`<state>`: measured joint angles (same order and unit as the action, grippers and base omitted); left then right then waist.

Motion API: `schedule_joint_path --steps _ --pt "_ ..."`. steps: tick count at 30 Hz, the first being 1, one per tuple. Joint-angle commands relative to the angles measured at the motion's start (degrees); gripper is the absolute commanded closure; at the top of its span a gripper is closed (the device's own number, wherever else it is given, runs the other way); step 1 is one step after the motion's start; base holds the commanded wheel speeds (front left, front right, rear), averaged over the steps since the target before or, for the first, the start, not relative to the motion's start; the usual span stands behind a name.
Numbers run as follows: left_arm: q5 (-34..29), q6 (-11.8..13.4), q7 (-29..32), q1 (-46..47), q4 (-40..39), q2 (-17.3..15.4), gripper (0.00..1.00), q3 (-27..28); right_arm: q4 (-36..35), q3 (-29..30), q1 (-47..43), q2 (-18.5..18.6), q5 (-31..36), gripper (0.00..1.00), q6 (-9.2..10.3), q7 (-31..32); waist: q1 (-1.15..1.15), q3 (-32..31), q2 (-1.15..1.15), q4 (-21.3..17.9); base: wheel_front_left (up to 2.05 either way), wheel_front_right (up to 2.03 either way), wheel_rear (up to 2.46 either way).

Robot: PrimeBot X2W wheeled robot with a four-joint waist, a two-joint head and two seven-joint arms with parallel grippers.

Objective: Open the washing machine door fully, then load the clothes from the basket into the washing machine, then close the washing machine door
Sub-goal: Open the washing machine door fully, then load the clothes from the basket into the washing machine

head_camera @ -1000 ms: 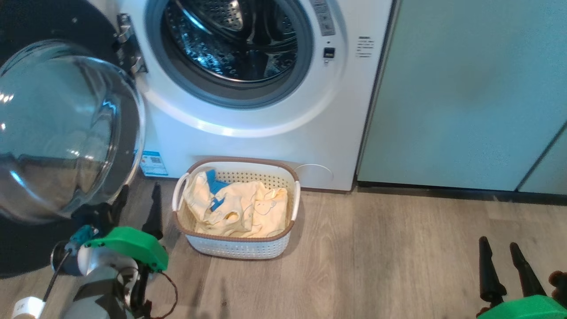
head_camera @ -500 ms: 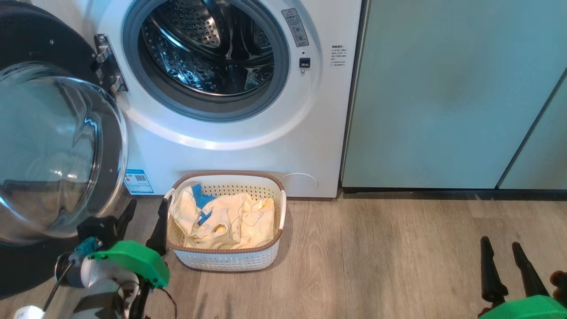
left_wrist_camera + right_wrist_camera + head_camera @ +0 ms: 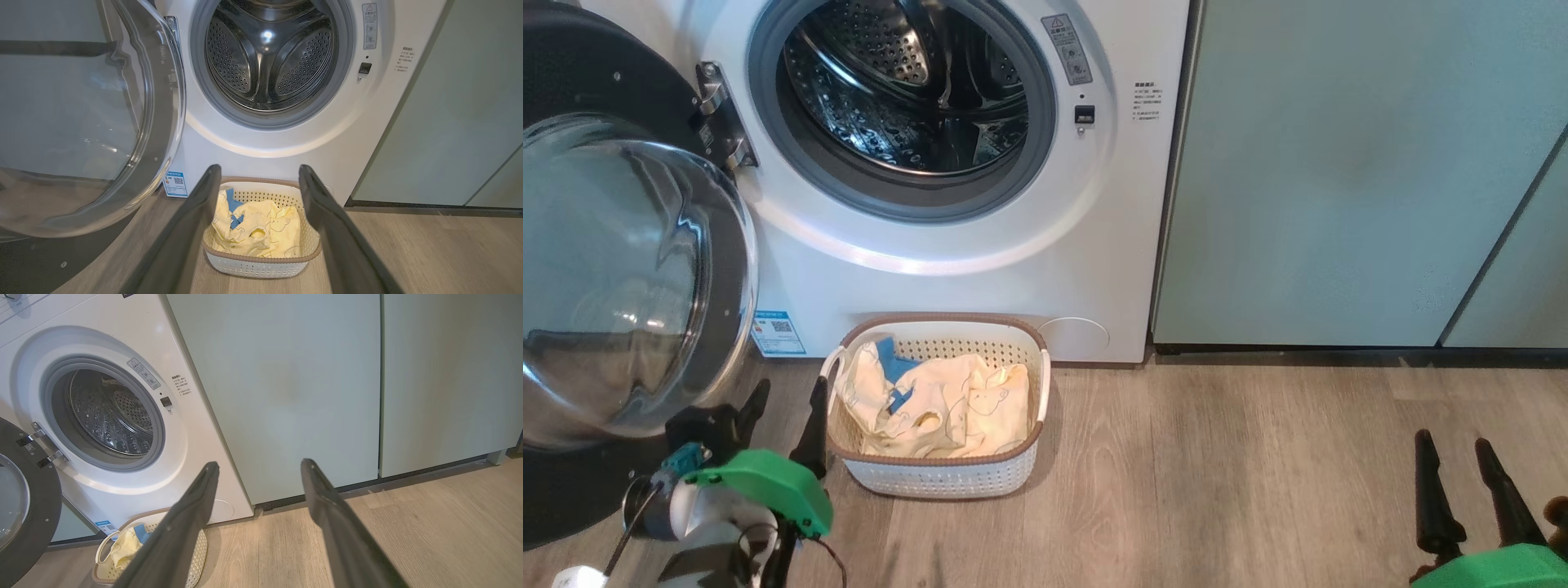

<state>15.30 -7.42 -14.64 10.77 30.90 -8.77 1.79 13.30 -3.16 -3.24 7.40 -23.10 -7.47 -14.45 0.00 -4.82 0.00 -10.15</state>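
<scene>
The white washing machine (image 3: 980, 269) stands with its steel drum (image 3: 269, 53) exposed. The washing machine door (image 3: 621, 269), black with a bulging glass bowl, hangs swung wide to the left. On the floor against the washer sits the cream basket (image 3: 939, 478), holding the pale yellow clothes (image 3: 939, 404) with blue trim. My left gripper (image 3: 790, 384) is open just left of the basket; in the left wrist view its fingers (image 3: 192, 220) frame the basket (image 3: 261, 267) and clothes (image 3: 261, 228). My right gripper (image 3: 1454, 441) is open and holds nothing, low at the far right, well away from the basket.
Pale green cabinet doors (image 3: 1339, 163) stand right of the washer. Bare wood floor (image 3: 1217, 474) stretches between the basket and my right gripper. The open door's lower edge hangs close beside my left arm. A blue sticker (image 3: 778, 331) marks the washer's lower front.
The head camera shifted a second ago, moving the whole picture left and the washer lower. Since then both grippers have stayed open and nearly still; the basket and the clothes have not moved.
</scene>
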Motion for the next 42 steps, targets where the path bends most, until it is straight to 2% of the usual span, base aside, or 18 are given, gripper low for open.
schedule_joint_path --steps 1,30,42 --pt "0.07 -0.06 -0.36 3.5 -1.3 -1.98 0.0 2.27 -2.19 -0.71 1.88 1.52 0.65 0.0 -0.02 -0.55 0.0 0.09 0.0 0.03 0.0 0.0 0.0" --pt "0.66 -0.06 -0.36 5.23 0.73 -1.75 0.0 1.53 -1.15 -1.2 2.03 1.0 -0.32 0.0 -0.02 -0.55 0.0 1.03 0.0 1.02 0.0 -0.01 0.0" --pt "1.02 -0.06 -0.36 5.39 0.71 -2.93 0.0 -0.97 -0.79 -1.64 2.03 0.78 -0.55 0.0 -0.02 -0.55 0.0 0.9 0.0 1.49 0.9 -0.96 0.06"
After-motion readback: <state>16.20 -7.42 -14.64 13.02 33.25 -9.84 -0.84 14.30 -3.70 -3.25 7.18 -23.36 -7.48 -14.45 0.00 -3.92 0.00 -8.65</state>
